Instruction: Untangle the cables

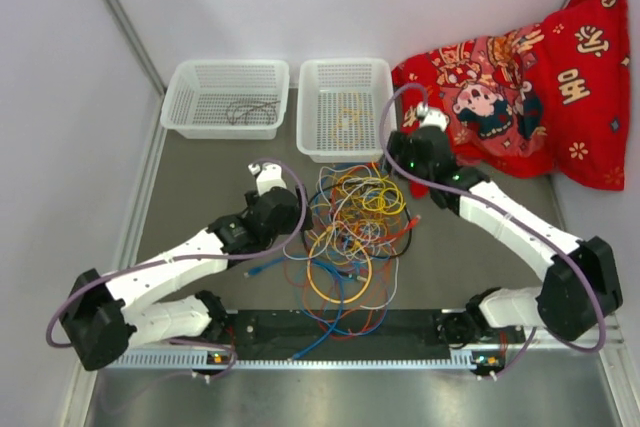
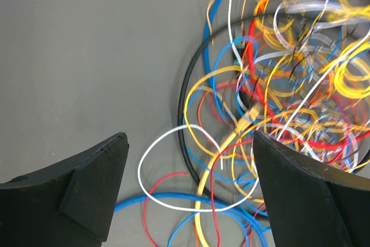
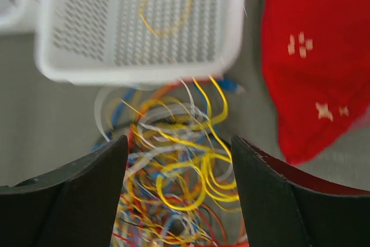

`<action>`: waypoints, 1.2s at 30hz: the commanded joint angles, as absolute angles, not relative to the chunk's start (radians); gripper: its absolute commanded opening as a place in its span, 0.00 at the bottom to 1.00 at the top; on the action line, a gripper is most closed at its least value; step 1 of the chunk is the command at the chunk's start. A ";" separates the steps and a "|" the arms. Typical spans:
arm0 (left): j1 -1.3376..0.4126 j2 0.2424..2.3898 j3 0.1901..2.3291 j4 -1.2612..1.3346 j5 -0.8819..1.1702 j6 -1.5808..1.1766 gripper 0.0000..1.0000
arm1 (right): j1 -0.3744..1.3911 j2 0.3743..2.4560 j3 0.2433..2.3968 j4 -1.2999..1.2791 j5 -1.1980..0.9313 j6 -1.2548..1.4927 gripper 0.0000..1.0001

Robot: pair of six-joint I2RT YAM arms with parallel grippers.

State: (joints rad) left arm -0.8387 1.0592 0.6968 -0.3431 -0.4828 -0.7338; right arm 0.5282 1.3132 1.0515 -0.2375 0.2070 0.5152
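Observation:
A tangled heap of thin cables [image 1: 350, 232] in yellow, orange, blue, white, red and black lies mid-table between the arms. My left gripper [image 1: 290, 209] hangs at the heap's left edge; in the left wrist view [image 2: 188, 186] it is open and empty over a white loop [image 2: 151, 155], a blue cable [image 2: 173, 197] and a yellow cable. My right gripper [image 1: 400, 162] sits at the heap's upper right; in the right wrist view [image 3: 179, 195] it is open and empty above yellow loops [image 3: 196, 172]. One yellow wire [image 1: 347, 115] lies in the right basket, one black wire [image 1: 250, 110] in the left basket.
Two white mesh baskets [image 1: 192, 82] [image 1: 312, 82] stand at the back of the table. A red patterned cushion [image 1: 530, 77] lies at the back right, close to the right arm. A black rail [image 1: 400, 332] runs along the near edge; some cables lie over it.

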 commanded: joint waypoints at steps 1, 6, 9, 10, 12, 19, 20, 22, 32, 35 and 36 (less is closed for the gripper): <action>-0.834 1.111 0.716 -0.308 -0.414 -0.733 0.93 | 0.538 1.284 0.855 -0.149 0.187 0.577 0.71; -0.834 1.137 0.732 -0.310 -0.387 -0.736 0.93 | 0.541 1.310 0.784 -0.106 0.196 0.575 0.69; -0.834 1.137 0.736 -0.316 -0.384 -0.742 0.92 | 0.540 1.361 0.793 -0.103 0.213 0.568 0.66; -0.834 1.137 0.738 -0.321 -0.383 -0.744 0.92 | 0.541 1.376 0.796 -0.097 0.213 0.569 0.63; -0.834 1.135 0.736 -0.328 -0.383 -0.750 0.92 | 0.541 1.408 0.802 -0.081 0.204 0.566 0.48; -0.835 1.131 0.733 -0.342 -0.393 -0.762 0.92 | 0.540 1.460 0.853 -0.075 0.213 0.525 0.01; -0.834 1.126 0.735 -0.344 -0.396 -0.762 0.92 | 0.540 1.450 0.856 -0.086 0.215 0.525 0.00; -0.834 1.118 0.738 -0.350 -0.399 -0.762 0.92 | 0.545 1.384 0.862 -0.095 0.222 0.514 0.00; -0.834 0.951 0.733 -0.267 -0.472 -0.715 0.93 | 0.777 0.982 1.101 -0.261 0.324 0.404 0.00; -0.834 0.875 0.747 -0.247 -0.517 -0.677 0.93 | 0.856 0.966 1.264 -0.330 0.337 0.348 0.00; -0.834 0.853 0.753 -0.238 -0.535 -0.661 0.94 | 0.867 0.966 1.343 -0.347 0.336 0.341 0.00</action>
State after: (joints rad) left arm -0.8387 0.9535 0.7029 -0.3237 -0.4511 -0.7223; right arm 0.8017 0.9997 1.1454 -0.2756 0.2882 0.4248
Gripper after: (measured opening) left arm 0.932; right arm 0.014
